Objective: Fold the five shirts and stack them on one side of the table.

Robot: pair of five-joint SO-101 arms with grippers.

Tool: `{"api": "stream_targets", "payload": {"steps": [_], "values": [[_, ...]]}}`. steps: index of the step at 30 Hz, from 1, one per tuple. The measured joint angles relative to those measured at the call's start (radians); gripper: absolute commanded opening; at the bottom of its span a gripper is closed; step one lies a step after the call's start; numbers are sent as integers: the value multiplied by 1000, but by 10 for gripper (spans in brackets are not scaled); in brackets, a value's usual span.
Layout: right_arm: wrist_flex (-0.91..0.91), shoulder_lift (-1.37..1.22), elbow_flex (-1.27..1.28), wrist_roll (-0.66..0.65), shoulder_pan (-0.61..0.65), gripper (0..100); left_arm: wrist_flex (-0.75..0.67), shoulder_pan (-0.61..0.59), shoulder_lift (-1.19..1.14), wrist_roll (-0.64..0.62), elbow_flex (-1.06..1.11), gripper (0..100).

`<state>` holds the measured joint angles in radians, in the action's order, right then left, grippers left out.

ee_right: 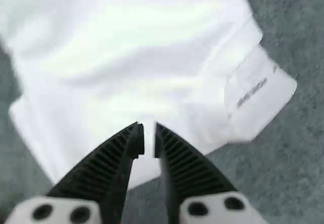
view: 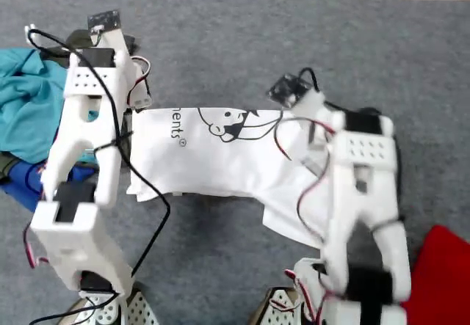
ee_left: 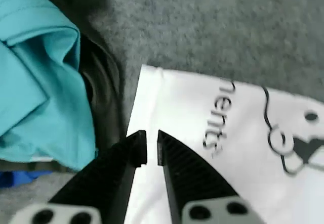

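1. White shirt lies spread at the centre of the grey table. A dark line print runs along its 12 o'clock edge. One flap trails off toward 5 o'clock, under the right arm.
2. Left arm stands at 9 o'clock of the shirt, with its wrist over the shirt's 10 o'clock corner.
3. Left gripper: the jaws are drawn almost together with a thin slit between the tips. It sits over the white shirt, just inside the side edge near that corner. Cannot tell whether cloth is pinched.
4. Right gripper: the jaws are likewise nearly closed, a narrow gap at the tips. It hangs over the white shirt close to one edge, with a folded-over piece bearing small print alongside. Cannot tell whether it touches the cloth.
5. Teal shirt is heaped at the table's 9 o'clock edge, crumpled and unfolded. In the left wrist view the teal shirt lies against a dark garment, which sits between it and the white shirt.
6. Blue shirt shows beneath the teal heap, toward 8 o'clock.
7. Red shirt sits at the 4 o'clock corner, apart from the white one.
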<state>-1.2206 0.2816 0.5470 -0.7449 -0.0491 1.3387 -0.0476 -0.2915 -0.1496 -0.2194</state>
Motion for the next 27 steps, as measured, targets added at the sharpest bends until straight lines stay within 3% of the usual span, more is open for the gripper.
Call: {"api": "stream_targets", "payload": {"steps": [5, 12, 17, 27], "values": [[170, -325, -157, 110, -2, 5, -117, -2, -129, -29, -55, 19], [192, -689, -422, 155, -83, 5, -210, 3, -295, -29, -71, 19], [175, -799, -557, 155, -141, 5, -215, 14, -374, -32, -117, 19], [66, -816, -624, 126, -144, 5, -198, 14, -385, -2, -150, 19]]}}
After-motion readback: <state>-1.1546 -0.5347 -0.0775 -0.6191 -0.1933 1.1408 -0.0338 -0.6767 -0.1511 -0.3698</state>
